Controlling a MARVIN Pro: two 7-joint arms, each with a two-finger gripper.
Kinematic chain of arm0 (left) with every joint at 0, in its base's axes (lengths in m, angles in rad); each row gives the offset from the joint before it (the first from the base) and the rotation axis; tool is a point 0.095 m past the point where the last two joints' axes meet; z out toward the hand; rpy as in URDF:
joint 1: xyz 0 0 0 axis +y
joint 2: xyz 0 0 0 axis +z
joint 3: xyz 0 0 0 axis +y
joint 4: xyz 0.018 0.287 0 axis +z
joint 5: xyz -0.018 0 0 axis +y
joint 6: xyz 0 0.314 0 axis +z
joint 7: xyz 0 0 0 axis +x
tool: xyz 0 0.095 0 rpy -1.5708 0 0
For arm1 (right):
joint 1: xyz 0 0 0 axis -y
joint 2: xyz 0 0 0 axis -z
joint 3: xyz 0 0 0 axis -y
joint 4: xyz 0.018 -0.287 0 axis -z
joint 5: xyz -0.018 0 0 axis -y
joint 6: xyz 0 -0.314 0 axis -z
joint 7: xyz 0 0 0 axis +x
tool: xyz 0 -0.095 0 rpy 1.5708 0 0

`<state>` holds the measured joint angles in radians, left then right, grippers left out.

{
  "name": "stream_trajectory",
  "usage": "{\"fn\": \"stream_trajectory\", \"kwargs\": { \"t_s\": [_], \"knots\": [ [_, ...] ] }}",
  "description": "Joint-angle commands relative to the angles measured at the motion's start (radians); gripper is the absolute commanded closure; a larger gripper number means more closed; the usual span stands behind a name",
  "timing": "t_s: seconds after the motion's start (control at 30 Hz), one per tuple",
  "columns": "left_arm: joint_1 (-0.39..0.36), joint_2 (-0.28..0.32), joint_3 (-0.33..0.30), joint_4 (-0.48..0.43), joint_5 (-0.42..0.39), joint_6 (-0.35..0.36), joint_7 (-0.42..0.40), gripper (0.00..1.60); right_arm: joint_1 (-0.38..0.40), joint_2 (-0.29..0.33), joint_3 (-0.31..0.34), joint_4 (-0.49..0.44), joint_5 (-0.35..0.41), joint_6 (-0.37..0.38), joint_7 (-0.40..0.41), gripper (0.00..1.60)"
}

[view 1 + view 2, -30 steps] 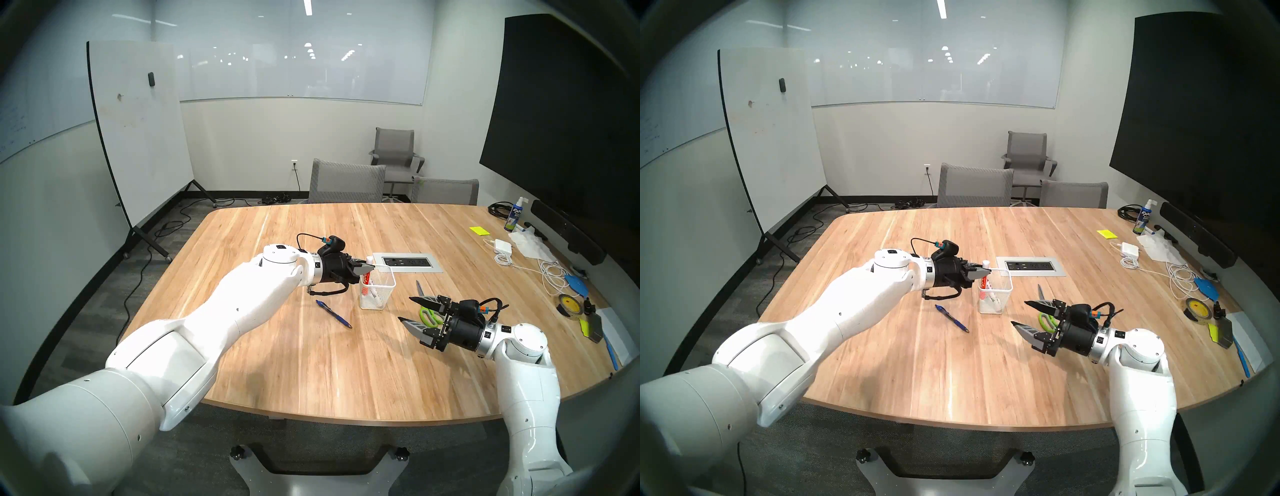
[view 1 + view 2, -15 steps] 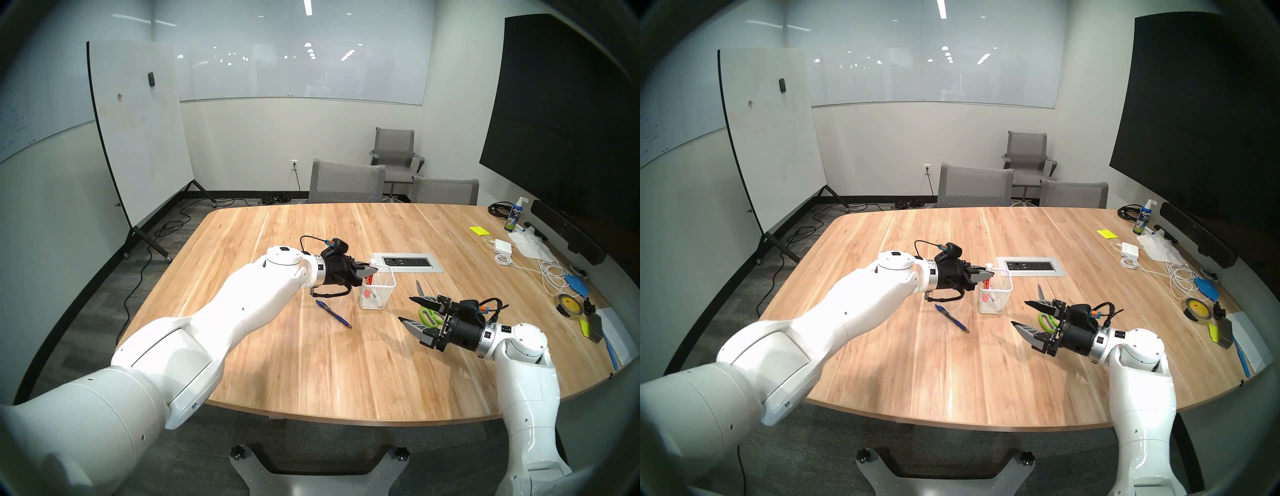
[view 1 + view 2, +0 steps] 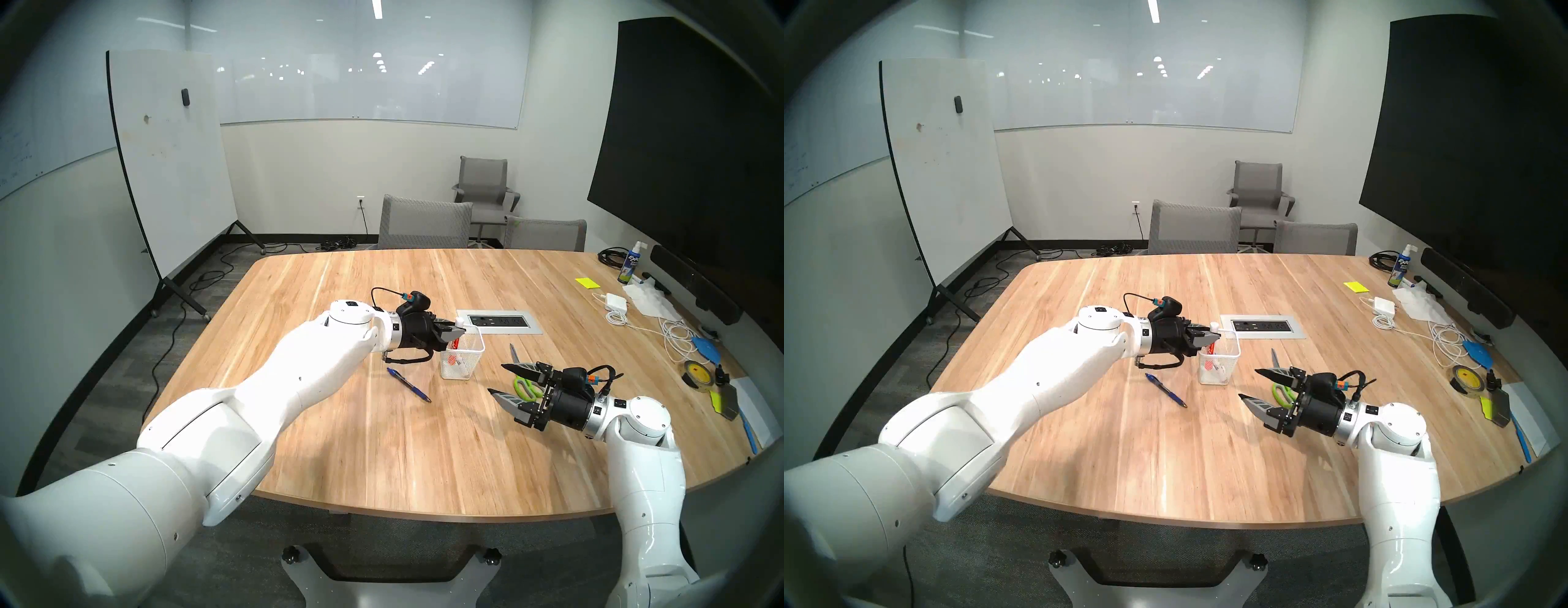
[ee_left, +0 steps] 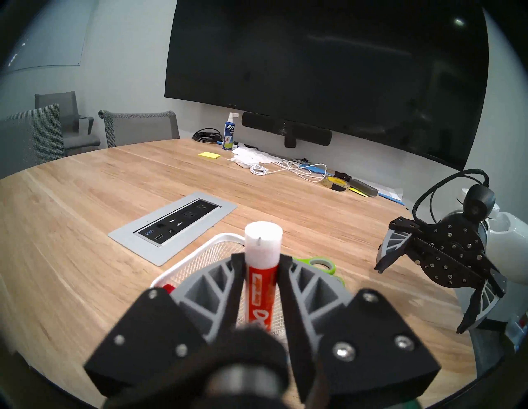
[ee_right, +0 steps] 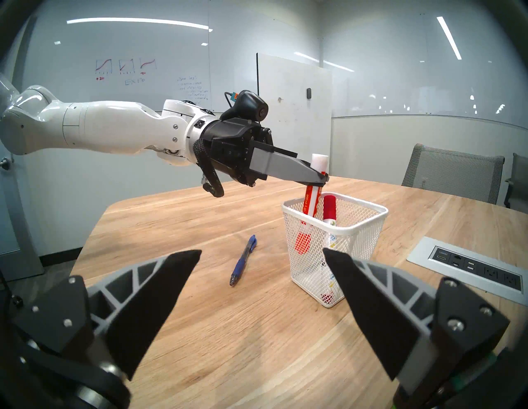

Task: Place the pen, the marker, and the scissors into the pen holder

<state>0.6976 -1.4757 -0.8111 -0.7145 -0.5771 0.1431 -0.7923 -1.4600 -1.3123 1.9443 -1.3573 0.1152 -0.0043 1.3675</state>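
Left wrist view first: the marker [image 4: 263, 274], white with an orange-red label and a white butt end, stands almost upright right between my left pincer [image 4: 261, 257] pads. The gap is narrow, pads close on either side of the barrel. Whether they press on it or merely flank it, I cannot tell. Just behind the marker is the white rim of the pen holder [image 4: 220, 237].

Over to the right wrist view, and it's clearer. The marker's lower end is down inside the mesh pen holder [image 5: 357, 228], at the corner nearest my left pincer, and its white top pokes up above my fingertips. A second marker [image 5: 329, 207], red-capped, leans in the cup just beside it.

Head view now, clock set on the holder. My left pincer reaches in from 9 o'clock, nearly level, fingertips over the holder's rim. The pen [image 3: 408, 384], slim and blue, lies flat on the table [image 3: 382, 446] at 8 o'clock, near the holder but not touching it. The scissors [image 3: 525, 388], with lime-green handles, lie at 4 o'clock, blades pointing toward 12, partly hidden behind my right pincer [image 3: 495, 378]. That one hangs above the table with jaws spread wide and nothing between them, tips aimed toward the holder. At 1 o'clock, a grey power panel [image 3: 498, 321] is sunk into the tabletop.
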Motion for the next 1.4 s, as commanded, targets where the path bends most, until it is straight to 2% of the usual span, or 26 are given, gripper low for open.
{"fn": "stream_trajectory", "kwargs": {
  "t_s": [0.0, 0.33, 0.9, 1.03, 1.13, 1.2, 1.37],
  "knots": [
    [-0.012, -0.006, -0.008, -0.033, -0.007, 0.008, 0.002, 0.43, 0.014, -0.001, 0.000, -0.017, 0.002, 0.002, -0.001, 0.00],
    [-0.004, 0.009, -0.012, -0.068, -0.008, 0.024, 0.010, 0.49, 0.016, -0.005, 0.005, -0.017, -0.004, 0.003, 0.003, 0.00],
    [0.065, 0.099, -0.019, -0.308, -0.010, 0.095, 0.029, 0.58, 0.019, -0.012, 0.013, -0.016, -0.013, 0.003, 0.011, 0.00],
    [0.090, 0.128, -0.018, -0.365, -0.009, 0.121, 0.038, 0.53, 0.020, -0.014, 0.015, -0.016, -0.015, 0.002, 0.013, 0.00],
    [0.115, 0.150, -0.026, -0.413, -0.015, 0.136, 0.051, 0.58, 0.021, -0.016, 0.017, -0.015, -0.017, 0.002, 0.015, 0.00],
    [0.131, 0.164, -0.033, -0.441, -0.019, 0.138, 0.055, 0.67, 0.021, -0.017, 0.018, -0.015, -0.018, 0.002, 0.016, 0.00],
    [0.164, 0.198, -0.043, -0.506, -0.023, 0.148, 0.063, 0.65, 0.023, -0.019, 0.020, -0.014, -0.021, 0.002, 0.018, 0.00]
  ]
}}
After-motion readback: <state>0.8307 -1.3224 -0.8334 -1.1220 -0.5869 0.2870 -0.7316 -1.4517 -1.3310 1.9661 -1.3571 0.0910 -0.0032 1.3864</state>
